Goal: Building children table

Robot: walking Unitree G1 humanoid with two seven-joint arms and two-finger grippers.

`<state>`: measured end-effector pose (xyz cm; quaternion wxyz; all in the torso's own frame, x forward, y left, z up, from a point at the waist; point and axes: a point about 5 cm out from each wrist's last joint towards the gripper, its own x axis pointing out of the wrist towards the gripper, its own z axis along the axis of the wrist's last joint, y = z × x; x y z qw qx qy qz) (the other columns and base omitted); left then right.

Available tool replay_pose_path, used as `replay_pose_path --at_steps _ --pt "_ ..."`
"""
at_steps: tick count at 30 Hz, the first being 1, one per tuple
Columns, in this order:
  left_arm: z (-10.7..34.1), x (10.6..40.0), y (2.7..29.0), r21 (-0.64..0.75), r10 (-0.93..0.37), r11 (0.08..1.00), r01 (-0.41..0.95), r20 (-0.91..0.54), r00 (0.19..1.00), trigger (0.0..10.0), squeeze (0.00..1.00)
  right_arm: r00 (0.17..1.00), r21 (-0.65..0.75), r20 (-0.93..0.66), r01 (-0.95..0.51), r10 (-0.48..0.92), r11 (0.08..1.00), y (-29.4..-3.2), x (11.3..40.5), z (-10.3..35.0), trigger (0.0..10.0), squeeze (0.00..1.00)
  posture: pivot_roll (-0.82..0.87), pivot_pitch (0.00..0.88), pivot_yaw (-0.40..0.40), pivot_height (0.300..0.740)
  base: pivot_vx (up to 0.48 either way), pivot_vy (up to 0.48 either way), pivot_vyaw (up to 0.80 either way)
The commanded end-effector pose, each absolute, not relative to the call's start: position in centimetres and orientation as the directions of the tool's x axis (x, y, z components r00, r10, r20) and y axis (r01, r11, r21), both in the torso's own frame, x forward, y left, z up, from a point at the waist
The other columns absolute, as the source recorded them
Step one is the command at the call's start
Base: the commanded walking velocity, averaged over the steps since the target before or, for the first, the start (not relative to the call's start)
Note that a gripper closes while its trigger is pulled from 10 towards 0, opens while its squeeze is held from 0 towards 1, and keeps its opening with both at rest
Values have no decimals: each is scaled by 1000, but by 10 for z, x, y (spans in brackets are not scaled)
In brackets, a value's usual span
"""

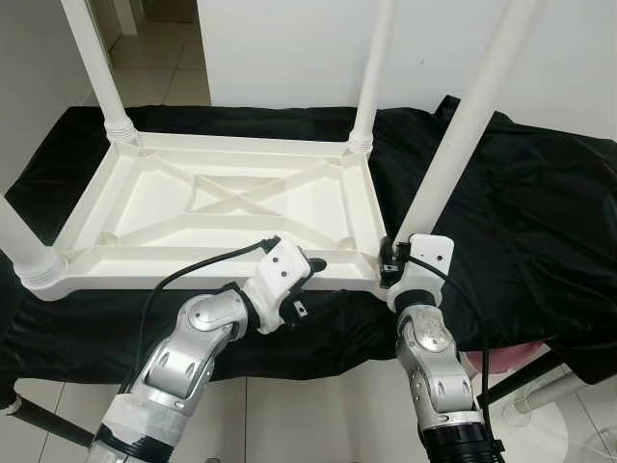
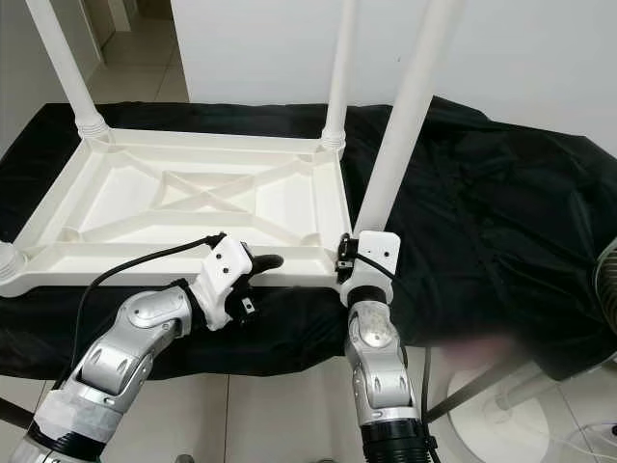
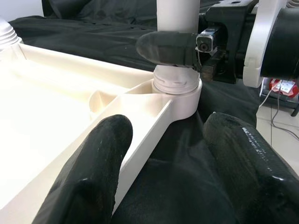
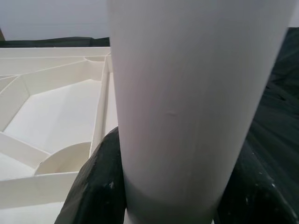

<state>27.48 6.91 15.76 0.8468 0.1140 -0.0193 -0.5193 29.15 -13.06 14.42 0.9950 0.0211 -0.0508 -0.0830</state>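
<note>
White table leg [image 1: 463, 135] clamped by right hand [image 1: 393, 262].

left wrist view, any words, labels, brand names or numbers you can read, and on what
None can be read.
The small red and white item on the floor by the black cloth may carry print, but it is too small and blurred to read.
The white table top, the leg and the right gripper shut on it show no lettering.
</note>
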Motion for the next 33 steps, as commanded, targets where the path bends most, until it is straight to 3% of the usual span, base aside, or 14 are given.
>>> replay_pose_path --at_steps 1,9,10,12,13,23,24,33 --pt "158 278 70 216 -857 482 849 -84 508 10000 0 971 122 13 237 -240 964 -127 287 132 10000 0 -84 87 -24 740 0 0 0" --pt "159 279 70 212 -850 496 842 -78 520 10000 0 976 126 17 214 -218 969 -124 289 134 10000 0 -82 92 -31 740 0 0 0" --pt "159 279 70 212 -850 497 841 -77 522 10000 0 984 135 31 168 -174 976 -121 288 135 10000 345 -82 92 -31 740 0 0 0" --pt "159 279 70 211 -849 499 841 -76 523 10000 0 989 141 40 137 -144 980 -119 288 136 10000 345 -82 92 -31 740 0 0 0" --pt "159 279 70 211 -848 501 839 -73 525 10000 0 995 161 91 30 -45 987 -116 286 141 10000 1000 -78 93 -38 740 0 0 0" --pt "159 278 70 208 -848 503 839 -72 526 10000 0 985 135 140 -116 96 984 -127 286 144 10000 1000 -71 91 -43 740 0 0 0" --pt "159 277 70 207 -848 502 840 -73 525 10000 0 978 117 149 -163 145 980 -134 285 144 10000 0 -69 90 -44 740 0 0 0" --pt "158 276 70 204 -852 495 845 -78 518 10000 0 917 -3 160 -371 367 929 -164 286 145 10000 0 -76 87 -37 740 0 0 0"
